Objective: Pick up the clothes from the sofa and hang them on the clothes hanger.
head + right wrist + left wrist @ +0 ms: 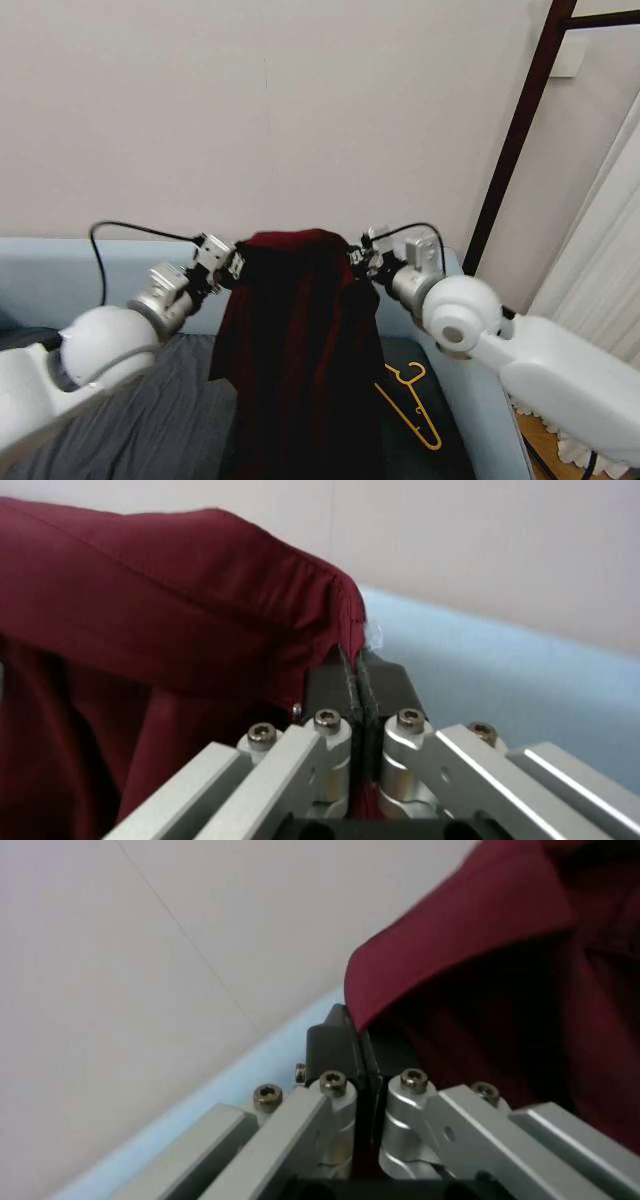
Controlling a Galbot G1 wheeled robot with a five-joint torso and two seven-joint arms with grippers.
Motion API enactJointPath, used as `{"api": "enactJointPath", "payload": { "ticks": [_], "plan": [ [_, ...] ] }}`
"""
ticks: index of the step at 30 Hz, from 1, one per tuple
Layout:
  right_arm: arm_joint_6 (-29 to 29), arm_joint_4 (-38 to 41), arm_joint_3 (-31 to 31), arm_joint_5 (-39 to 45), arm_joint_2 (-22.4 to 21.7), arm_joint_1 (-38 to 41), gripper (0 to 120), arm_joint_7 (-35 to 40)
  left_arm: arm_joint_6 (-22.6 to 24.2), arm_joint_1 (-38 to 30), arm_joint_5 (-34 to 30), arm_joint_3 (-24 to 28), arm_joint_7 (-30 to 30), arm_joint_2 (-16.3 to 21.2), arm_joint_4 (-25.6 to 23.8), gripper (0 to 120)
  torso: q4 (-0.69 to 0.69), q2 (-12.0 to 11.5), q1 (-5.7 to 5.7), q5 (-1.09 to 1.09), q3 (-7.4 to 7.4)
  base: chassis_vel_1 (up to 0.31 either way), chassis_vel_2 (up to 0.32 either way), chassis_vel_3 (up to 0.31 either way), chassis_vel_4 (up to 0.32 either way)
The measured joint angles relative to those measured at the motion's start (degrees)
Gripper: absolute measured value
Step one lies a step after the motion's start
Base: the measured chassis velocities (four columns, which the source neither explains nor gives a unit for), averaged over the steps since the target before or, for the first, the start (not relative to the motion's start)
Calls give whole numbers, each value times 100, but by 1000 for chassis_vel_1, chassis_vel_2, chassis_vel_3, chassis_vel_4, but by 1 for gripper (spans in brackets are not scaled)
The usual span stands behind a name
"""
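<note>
Above the sofa (60, 270), left pincer (238, 262) and right pincer (355, 258) clamp the red garment (300, 340).

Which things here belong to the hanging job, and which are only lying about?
Job: dark red cloth garment, pinched by left gripper and right gripper; thin yellow clothes hanger; light blue sofa.
Lying about: grey fabric cover on the sofa seat; white curtain.
</note>
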Motion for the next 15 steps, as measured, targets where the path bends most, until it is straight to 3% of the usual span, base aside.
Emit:
{"api": "enactJointPath", "payload": {
  "ticks": [7, 10, 15],
  "plan": [
    [61, -610, -305, -233, 416, -333, 0, -16, 120, 283, 327, 404, -54, -725, 548, 0, 1, -1, 2, -2, 2, 0, 0, 0, 0],
    [243, -1140, -644, -806, 773, -707, 0, -120, 161, 349, 586, 941, -137, -1318, 995, 0, 4, -2, 3, 0, 2, 0, 0, 0, 0],
    [445, -1651, -866, -1319, 1077, -1091, 0, -239, 163, 337, 874, 1543, -137, -1852, 1546, 0, 0, -3, 4, -3, 3, 0, 0, 0, 0]
  ]
}}
